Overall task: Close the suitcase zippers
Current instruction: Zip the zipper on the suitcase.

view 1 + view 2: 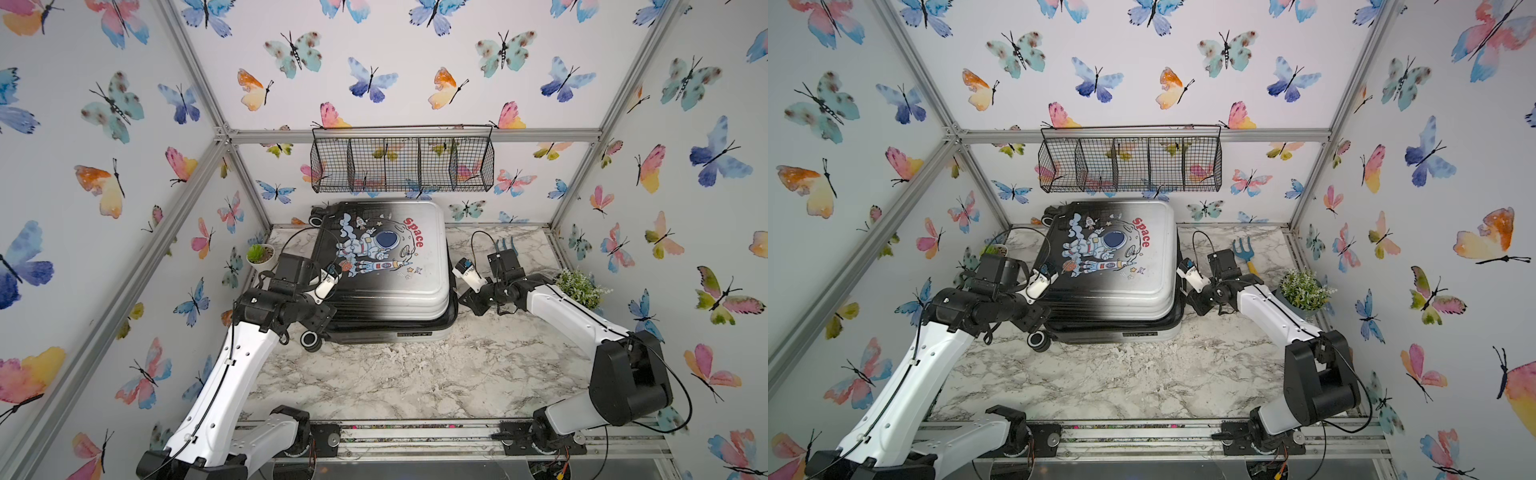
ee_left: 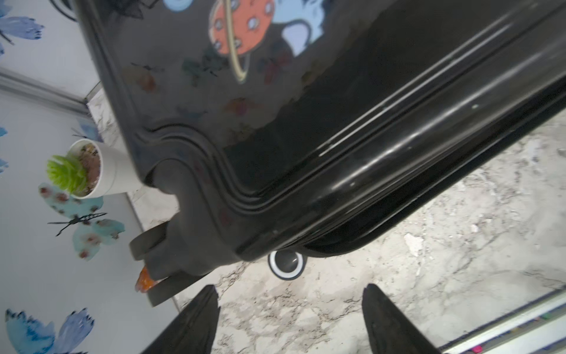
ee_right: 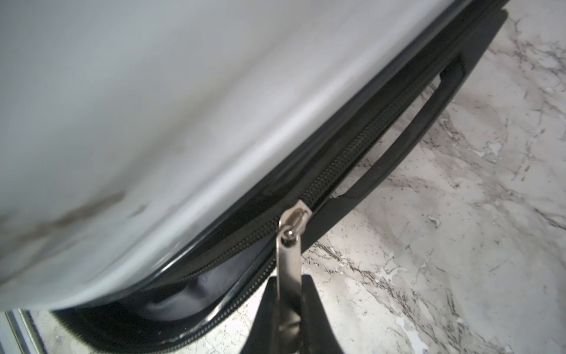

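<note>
The small hard-shell suitcase (image 1: 386, 291), fading black to white, carries one readable word on its lid: "Space" (image 1: 414, 232) in red letters, beside the cartoon astronaut (image 1: 376, 245) (it runs sideways in both top views). A small dark plate (image 1: 414, 333) on the suitcase's front edge bears marks too small to read.

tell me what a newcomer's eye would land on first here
The suitcase with its cartoon astronaut lies flat at the back of the marble table, butterfly wallpaper all round. At its white end the right gripper is shut on the silver zipper pull, the zipper gaping on one side of it. The left gripper hangs open by the black wheeled end.
</note>
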Controlling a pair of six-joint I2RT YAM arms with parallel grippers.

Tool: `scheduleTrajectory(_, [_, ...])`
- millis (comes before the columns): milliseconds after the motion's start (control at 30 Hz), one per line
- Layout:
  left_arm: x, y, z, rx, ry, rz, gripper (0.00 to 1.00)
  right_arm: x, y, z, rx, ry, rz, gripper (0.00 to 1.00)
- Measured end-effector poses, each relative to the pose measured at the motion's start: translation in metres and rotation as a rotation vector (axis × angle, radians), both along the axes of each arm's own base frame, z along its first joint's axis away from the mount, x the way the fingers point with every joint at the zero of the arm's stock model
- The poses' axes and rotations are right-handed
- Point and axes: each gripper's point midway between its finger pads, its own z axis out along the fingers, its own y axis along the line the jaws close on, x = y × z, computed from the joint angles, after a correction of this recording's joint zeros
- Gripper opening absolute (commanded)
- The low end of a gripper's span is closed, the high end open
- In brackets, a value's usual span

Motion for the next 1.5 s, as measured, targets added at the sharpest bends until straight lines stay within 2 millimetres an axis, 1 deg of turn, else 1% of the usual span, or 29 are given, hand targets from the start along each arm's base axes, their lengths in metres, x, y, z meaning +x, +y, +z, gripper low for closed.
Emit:
scheduleTrajectory(100, [-0.015, 0.000, 0.002, -0.037, -0.006, 0.030, 0.73, -0.001, -0.001, 0.000, 0.000, 0.009, -0.005, 0.02])
scheduleTrajectory(200, [-0.028, 0.005, -0.003, -0.065, 0.008, 0.077, 0.74, -0.002, -0.001, 0.000, 0.001, 0.012, -0.009, 0.02])
scheduleTrajectory(233, [-0.031, 0.008, -0.006, -0.065, 0.015, 0.103, 0.76, -0.002, -0.001, -0.001, 0.002, 0.013, -0.011, 0.02])
scheduleTrajectory(300, [-0.033, 0.017, -0.008, -0.053, 0.012, 0.166, 0.76, -0.002, -0.001, -0.001, 0.002, 0.015, -0.012, 0.02])
scheduleTrajectory(433, [-0.028, 0.031, -0.003, -0.063, -0.023, 0.256, 0.76, -0.002, -0.001, -0.001, -0.001, 0.014, -0.013, 0.02])
scheduleTrajectory(500, [-0.026, 0.031, -0.002, -0.068, -0.023, 0.260, 0.77, -0.001, -0.001, -0.001, -0.002, 0.015, -0.016, 0.02])
scheduleTrajectory(567, [-0.020, 0.026, 0.008, -0.103, -0.025, 0.273, 0.75, -0.001, -0.002, -0.001, -0.003, 0.015, -0.019, 0.02])
scheduleTrajectory(633, [-0.003, 0.014, 0.032, -0.201, -0.072, 0.285, 0.73, -0.001, -0.002, -0.001, -0.003, 0.018, -0.022, 0.02])
scheduleTrajectory(667, [0.005, 0.010, 0.042, -0.239, -0.097, 0.295, 0.73, -0.001, -0.002, -0.002, -0.003, 0.019, -0.022, 0.02])
scheduleTrajectory(700, [0.011, 0.007, 0.047, -0.268, -0.109, 0.308, 0.73, -0.001, -0.002, -0.002, -0.003, 0.020, -0.024, 0.02])
scheduleTrajectory(733, [0.015, 0.006, 0.047, -0.287, -0.111, 0.329, 0.72, -0.001, -0.002, -0.002, -0.003, 0.021, -0.025, 0.02])
scheduleTrajectory(767, [0.018, 0.008, 0.042, -0.297, -0.098, 0.360, 0.71, -0.001, -0.002, -0.002, -0.003, 0.021, -0.026, 0.02])
scheduleTrajectory(867, [0.024, 0.027, 0.021, -0.315, -0.034, 0.469, 0.69, -0.001, -0.002, -0.002, -0.005, 0.020, -0.027, 0.02])
scheduleTrajectory(900, [0.027, 0.040, 0.017, -0.309, -0.027, 0.520, 0.70, -0.001, -0.002, -0.002, -0.005, 0.020, -0.027, 0.02])
scheduleTrajectory(933, [0.029, 0.054, 0.017, -0.273, -0.047, 0.548, 0.74, -0.001, -0.002, -0.002, -0.005, 0.020, -0.027, 0.02])
scheduleTrajectory(1000, [0.030, 0.063, 0.025, -0.226, -0.085, 0.534, 0.79, -0.001, -0.002, -0.002, -0.005, 0.020, -0.027, 0.02])
scheduleTrajectory(1067, [0.031, 0.065, 0.032, -0.172, -0.117, 0.483, 0.80, -0.001, -0.002, -0.002, -0.005, 0.020, -0.027, 0.02])
scheduleTrajectory(1133, [0.033, 0.065, 0.033, -0.099, -0.134, 0.397, 0.82, -0.001, -0.002, -0.002, -0.005, 0.020, -0.027, 0.02])
scheduleTrajectory(1167, [0.033, 0.065, 0.028, -0.061, -0.131, 0.361, 0.83, 0.000, -0.002, -0.003, -0.005, 0.021, -0.027, 0.02])
scheduleTrajectory(1233, [0.033, 0.069, 0.012, 0.026, -0.097, 0.283, 0.84, 0.000, -0.002, -0.003, -0.006, 0.022, -0.027, 0.02])
scheduleTrajectory(1300, [0.035, 0.079, -0.003, 0.100, -0.047, 0.235, 0.84, 0.001, -0.002, -0.003, -0.006, 0.022, -0.027, 0.02])
scheduleTrajectory(1333, [0.037, 0.082, -0.007, 0.124, -0.030, 0.216, 0.84, 0.001, -0.002, -0.003, -0.006, 0.022, -0.027, 0.02])
scheduleTrajectory(1400, [0.043, 0.090, -0.011, 0.153, -0.004, 0.196, 0.84, 0.002, -0.001, -0.003, -0.008, 0.026, -0.027, 0.02])
scheduleTrajectory(1500, [0.055, 0.100, -0.008, 0.201, -0.007, 0.156, 0.84, 0.004, -0.001, -0.003, -0.013, 0.035, -0.028, 0.02])
